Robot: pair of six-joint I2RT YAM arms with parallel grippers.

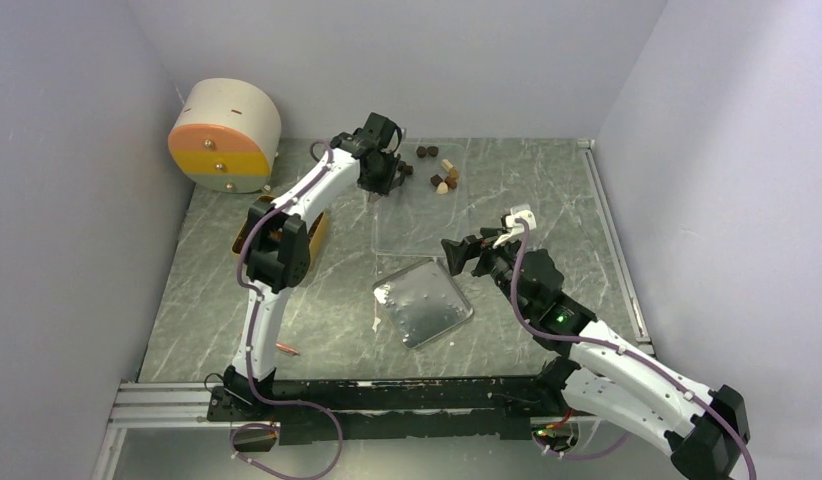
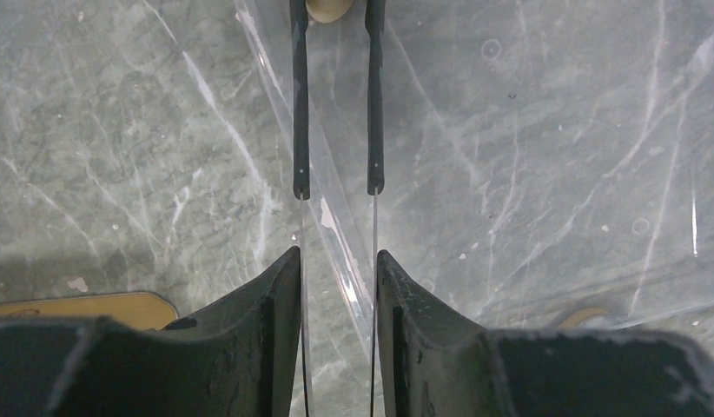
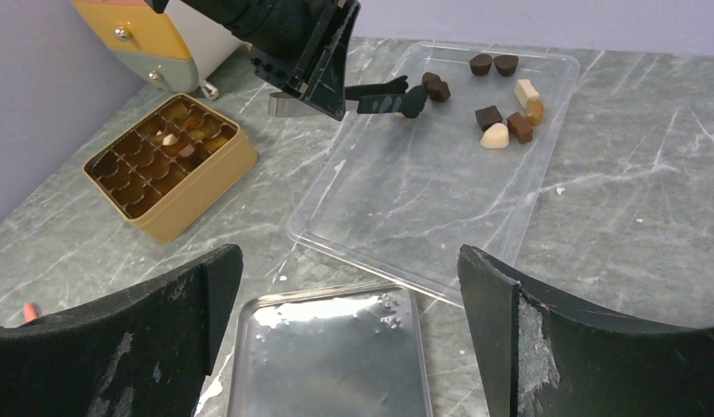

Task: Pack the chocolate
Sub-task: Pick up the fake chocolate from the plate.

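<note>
The left hand (image 3: 408, 92) hangs low over the clear tray (image 3: 397, 200), holding thin tongs, their arms narrowly parted. A cream piece (image 2: 327, 7) shows at their tips; I cannot tell whether it is pinched. The loose chocolate (image 3: 488, 115) lies just beyond, toward the worktop's (image 1: 547, 200) far edge. A few pieces sit in the golden box (image 3: 193, 187) toward the left edge. I judge this a pick: close surely on one piece, then carry it to an empty compartment. The right hand (image 1: 467, 256) hangs spread and empty, mid-worktop.
</note>
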